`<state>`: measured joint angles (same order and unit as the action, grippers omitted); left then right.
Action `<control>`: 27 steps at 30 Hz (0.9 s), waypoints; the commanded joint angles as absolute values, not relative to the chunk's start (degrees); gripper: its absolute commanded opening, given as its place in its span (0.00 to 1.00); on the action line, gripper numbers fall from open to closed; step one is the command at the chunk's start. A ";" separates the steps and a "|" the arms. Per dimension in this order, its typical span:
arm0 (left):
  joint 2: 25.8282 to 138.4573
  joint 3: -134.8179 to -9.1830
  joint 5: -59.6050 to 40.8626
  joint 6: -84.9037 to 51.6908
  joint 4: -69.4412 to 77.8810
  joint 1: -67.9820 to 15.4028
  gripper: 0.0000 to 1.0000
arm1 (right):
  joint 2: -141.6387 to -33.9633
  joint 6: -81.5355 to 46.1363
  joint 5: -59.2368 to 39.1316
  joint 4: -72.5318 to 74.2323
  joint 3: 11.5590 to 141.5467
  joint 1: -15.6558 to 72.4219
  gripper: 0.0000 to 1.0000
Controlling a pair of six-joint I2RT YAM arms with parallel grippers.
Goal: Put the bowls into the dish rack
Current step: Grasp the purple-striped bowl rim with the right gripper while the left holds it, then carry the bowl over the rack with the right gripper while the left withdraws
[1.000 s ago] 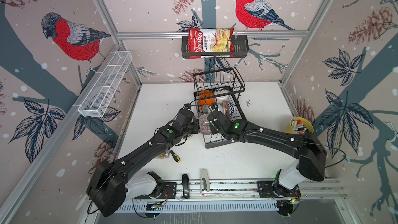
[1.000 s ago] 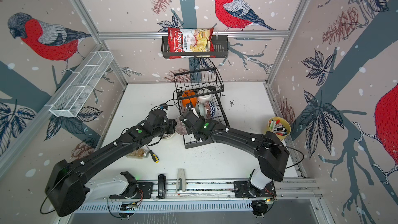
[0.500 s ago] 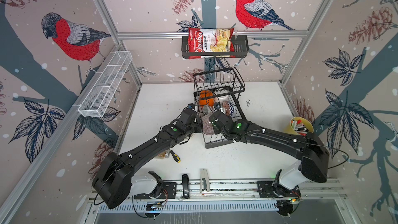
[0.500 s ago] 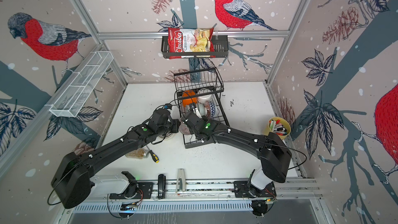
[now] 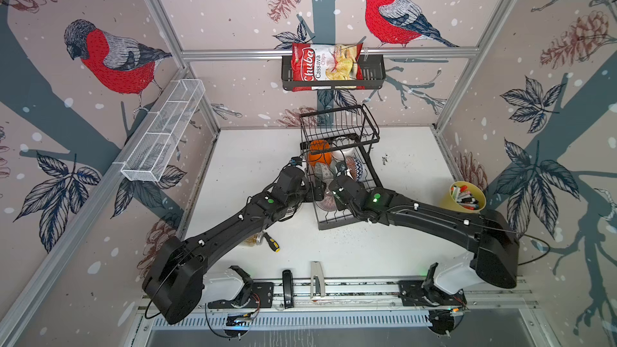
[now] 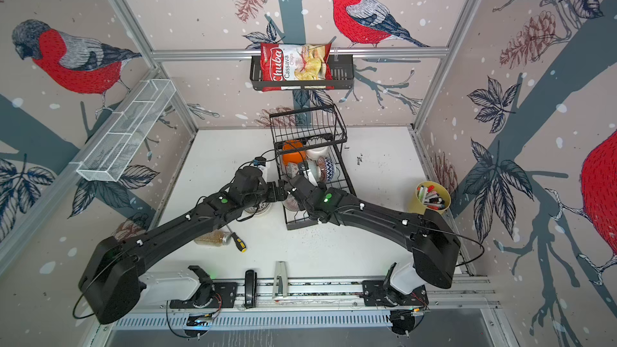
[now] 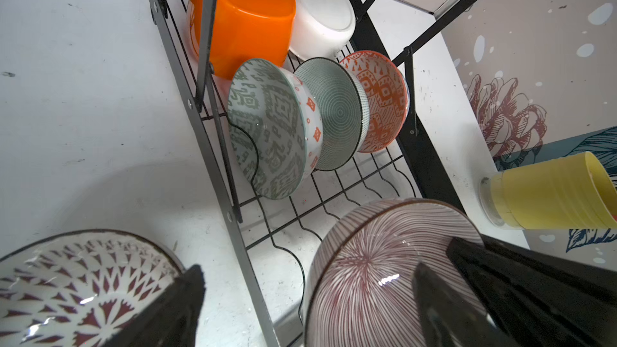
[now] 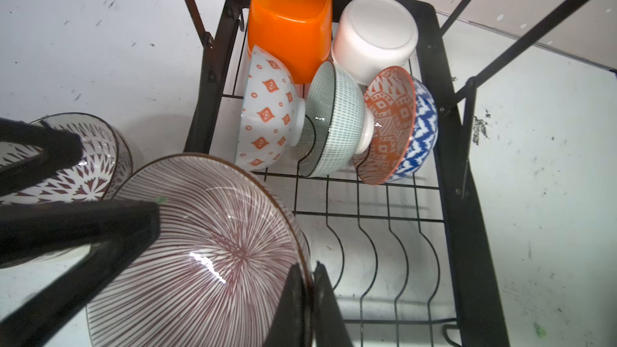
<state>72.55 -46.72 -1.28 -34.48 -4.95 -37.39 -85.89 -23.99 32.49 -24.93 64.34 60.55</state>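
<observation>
R side first: the right gripper is pinched tight on the rim of the mauve-striped bowl, one finger inside, one outside. The bowl is tilted up on edge at the near end of the dish rack, by the lower tray's near-left corner; we can't tell if it rests on the wires. We see the left gripper w/ jaws spread wide and gripping nothing. One finger is over the striped bowl's inside and the other over the maroon-petal bowl; contact w/ either we can't tell. The petal bowl sits upright on the table just outside the rack's left side. Further back in the tray, 3 patterned bowls stand on edge in a touching row: orange-diamond bowl, pale green bowl, blue zigzag bowl. Behind them, at the far end under the raised tier, the plain orange bowl and white bowl are turned w/ bases showing. The yellow cup of markers stands well apart on the R.
</observation>
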 commanded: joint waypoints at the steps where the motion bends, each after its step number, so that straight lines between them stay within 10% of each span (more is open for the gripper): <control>1: 71.50 -45.98 -0.94 -34.11 -2.03 -37.38 0.97 | -84.66 -24.48 36.05 -24.48 63.57 60.38 0.00; 27: 58.62 -37.79 4.66 -34.93 -2.17 -37.33 0.97 | -78.84 -20.27 46.92 -24.14 57.54 50.43 0.00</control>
